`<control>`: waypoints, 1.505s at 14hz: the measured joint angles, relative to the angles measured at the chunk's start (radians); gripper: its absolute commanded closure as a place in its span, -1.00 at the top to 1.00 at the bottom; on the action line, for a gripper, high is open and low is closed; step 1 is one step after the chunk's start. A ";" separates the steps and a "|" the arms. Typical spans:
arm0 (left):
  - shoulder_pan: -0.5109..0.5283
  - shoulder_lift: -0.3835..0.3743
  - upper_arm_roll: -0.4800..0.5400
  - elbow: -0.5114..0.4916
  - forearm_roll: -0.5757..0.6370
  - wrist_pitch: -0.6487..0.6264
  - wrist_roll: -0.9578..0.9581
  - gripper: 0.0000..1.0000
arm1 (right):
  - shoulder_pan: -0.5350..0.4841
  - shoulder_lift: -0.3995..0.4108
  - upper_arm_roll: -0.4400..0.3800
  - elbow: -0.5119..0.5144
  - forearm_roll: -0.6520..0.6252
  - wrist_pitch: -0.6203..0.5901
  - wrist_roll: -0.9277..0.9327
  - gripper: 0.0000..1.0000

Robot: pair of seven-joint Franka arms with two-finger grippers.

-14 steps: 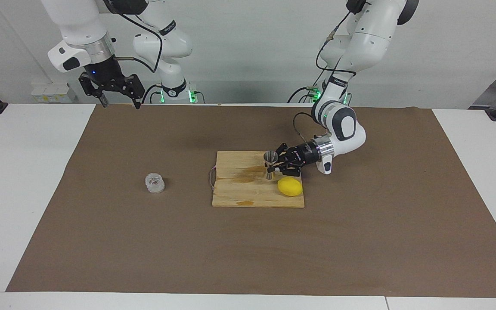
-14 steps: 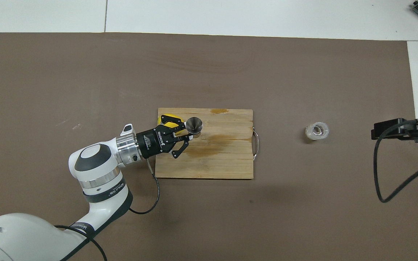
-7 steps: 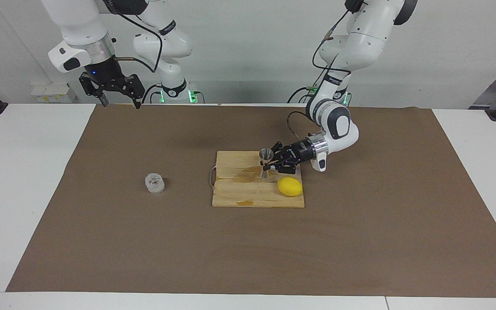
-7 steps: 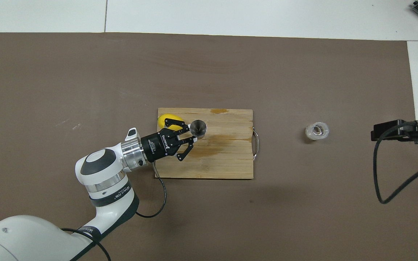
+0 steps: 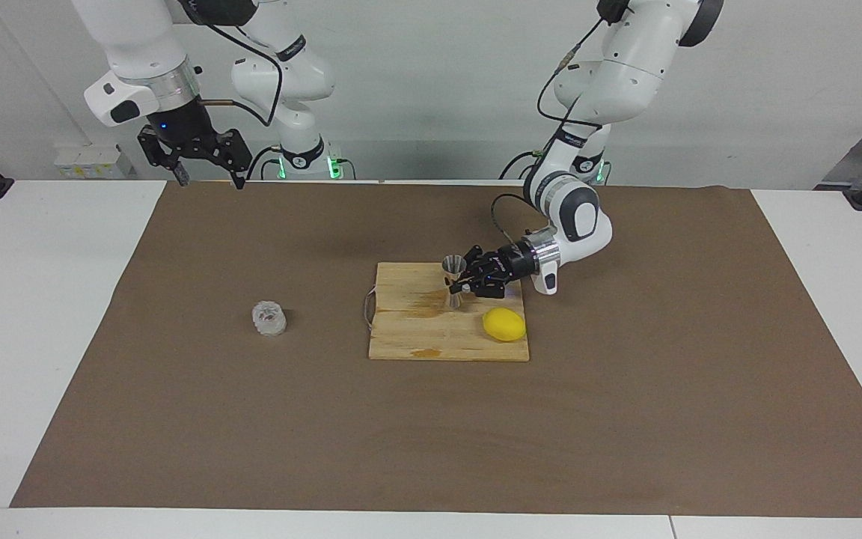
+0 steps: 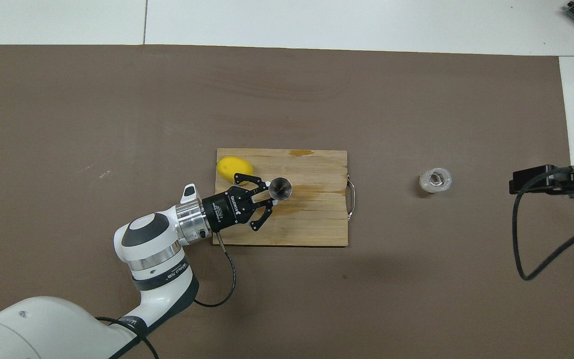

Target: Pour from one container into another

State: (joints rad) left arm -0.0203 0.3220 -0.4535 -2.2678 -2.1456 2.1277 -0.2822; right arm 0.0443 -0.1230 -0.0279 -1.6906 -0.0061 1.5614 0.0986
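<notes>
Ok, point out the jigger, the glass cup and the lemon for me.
jigger (image 5: 454, 265): facing view, upper cone's wall.
glass cup (image 5: 269, 318): facing view, middle of its ribbed wall.
lemon (image 6: 234, 168): overhead view, middle of its peel.

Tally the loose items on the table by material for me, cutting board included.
Metal: 1, the jigger, gripped by the left gripper
Glass: 1, the ribbed cup
Wood: 1, the cutting board
Fruit: 1, the lemon
Total: 4
</notes>
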 measured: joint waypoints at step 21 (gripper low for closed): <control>-0.001 0.034 0.000 -0.014 0.000 0.000 0.044 -0.32 | 0.000 -0.014 0.000 -0.026 0.000 0.019 0.000 1.00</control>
State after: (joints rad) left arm -0.0215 0.3558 -0.4539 -2.2814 -2.1459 2.1276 -0.2382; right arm 0.0441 -0.1365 -0.0280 -1.7168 -0.0061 1.5800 0.0988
